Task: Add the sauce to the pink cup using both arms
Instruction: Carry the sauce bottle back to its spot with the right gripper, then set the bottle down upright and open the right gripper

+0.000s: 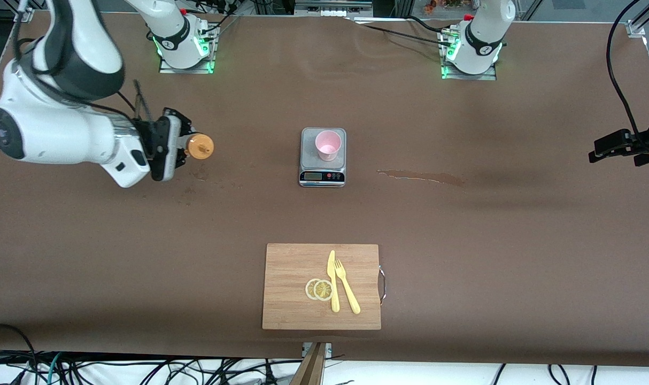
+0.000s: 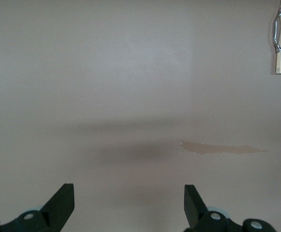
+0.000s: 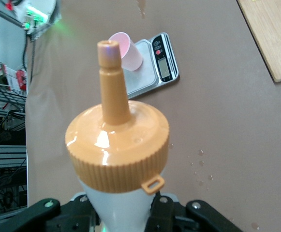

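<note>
My right gripper (image 1: 184, 145) is shut on the sauce bottle (image 1: 200, 146), held above the table toward the right arm's end. In the right wrist view the gripper (image 3: 123, 217) clamps the whitish body below the orange cap (image 3: 116, 145), and the nozzle points toward the pink cup (image 3: 128, 50). The pink cup (image 1: 327, 145) stands upright on a small kitchen scale (image 1: 323, 174) at the table's middle. My left gripper (image 1: 595, 150) is open and empty, up over the table's left-arm end; in its own view the gripper (image 2: 129, 188) shows only bare table between the fingers.
A brown smear (image 1: 420, 176) lies on the table beside the scale, toward the left arm's end; it also shows in the left wrist view (image 2: 222, 148). A wooden cutting board (image 1: 292, 267) with a yellow knife, a fork and lemon slices lies nearer the front camera.
</note>
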You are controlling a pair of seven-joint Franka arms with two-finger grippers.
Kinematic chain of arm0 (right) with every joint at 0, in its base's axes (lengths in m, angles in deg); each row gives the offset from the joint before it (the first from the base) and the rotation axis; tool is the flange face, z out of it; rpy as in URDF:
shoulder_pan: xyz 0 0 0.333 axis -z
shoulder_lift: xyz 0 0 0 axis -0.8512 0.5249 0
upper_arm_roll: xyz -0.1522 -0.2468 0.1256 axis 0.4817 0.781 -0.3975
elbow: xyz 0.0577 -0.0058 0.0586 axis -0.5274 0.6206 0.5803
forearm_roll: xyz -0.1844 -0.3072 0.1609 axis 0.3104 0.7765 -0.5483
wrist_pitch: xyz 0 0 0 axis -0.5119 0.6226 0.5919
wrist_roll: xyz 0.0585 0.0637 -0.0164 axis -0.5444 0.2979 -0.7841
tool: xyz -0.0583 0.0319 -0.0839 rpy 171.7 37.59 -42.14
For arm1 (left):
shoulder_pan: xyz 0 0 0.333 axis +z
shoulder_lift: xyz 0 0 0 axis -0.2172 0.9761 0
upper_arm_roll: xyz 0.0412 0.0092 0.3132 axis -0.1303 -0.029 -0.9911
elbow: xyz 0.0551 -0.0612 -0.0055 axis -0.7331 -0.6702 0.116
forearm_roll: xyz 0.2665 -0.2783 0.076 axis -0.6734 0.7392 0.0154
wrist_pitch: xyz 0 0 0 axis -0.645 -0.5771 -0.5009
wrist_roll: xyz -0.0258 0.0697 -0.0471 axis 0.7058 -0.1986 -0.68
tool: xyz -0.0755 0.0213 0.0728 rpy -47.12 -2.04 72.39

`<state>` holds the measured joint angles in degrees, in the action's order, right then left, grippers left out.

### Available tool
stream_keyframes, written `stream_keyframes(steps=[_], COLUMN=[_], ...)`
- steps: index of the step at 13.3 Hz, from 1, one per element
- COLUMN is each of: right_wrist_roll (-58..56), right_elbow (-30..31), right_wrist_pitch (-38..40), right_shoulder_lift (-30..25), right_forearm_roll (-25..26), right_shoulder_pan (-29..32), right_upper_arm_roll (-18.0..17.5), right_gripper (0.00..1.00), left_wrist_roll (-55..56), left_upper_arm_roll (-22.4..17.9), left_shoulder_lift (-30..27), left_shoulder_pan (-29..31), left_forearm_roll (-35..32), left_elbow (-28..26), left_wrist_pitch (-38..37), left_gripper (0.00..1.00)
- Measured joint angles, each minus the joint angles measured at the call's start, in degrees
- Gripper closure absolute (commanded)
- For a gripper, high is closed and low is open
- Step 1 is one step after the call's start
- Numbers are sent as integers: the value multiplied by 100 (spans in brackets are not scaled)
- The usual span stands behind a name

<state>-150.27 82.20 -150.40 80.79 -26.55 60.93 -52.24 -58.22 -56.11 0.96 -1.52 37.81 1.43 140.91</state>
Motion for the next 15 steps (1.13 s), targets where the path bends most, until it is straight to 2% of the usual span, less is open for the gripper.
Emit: stream_keyframes(steps=[5, 9, 12, 15], right_wrist_roll=[-1921, -3784, -4925, -5551], right_elbow=[599, 1278, 1469, 1479], right_wrist_pitch=[-164, -642, -750, -805], right_shoulder_lift=[-26, 46, 538, 1086], right_forearm_roll=[-427, -718, -1023, -1358], right_shoulder_pan=[593, 1235, 1635, 1746], right_upper_arm_roll=[6, 14, 31, 105], right_gripper=[100, 100, 100, 100], left_wrist_roll=[0, 0, 0, 0], left_upper_arm_roll=[0, 0, 0, 0], left_shoulder_lift=[0, 1, 1, 1], left_shoulder_pan=[0, 1, 1, 1], left_forearm_roll=[0, 0, 0, 0], left_elbow=[2, 3, 4, 5], left_wrist_pitch=[0, 0, 0, 0], left_gripper=[0, 0, 0, 0])
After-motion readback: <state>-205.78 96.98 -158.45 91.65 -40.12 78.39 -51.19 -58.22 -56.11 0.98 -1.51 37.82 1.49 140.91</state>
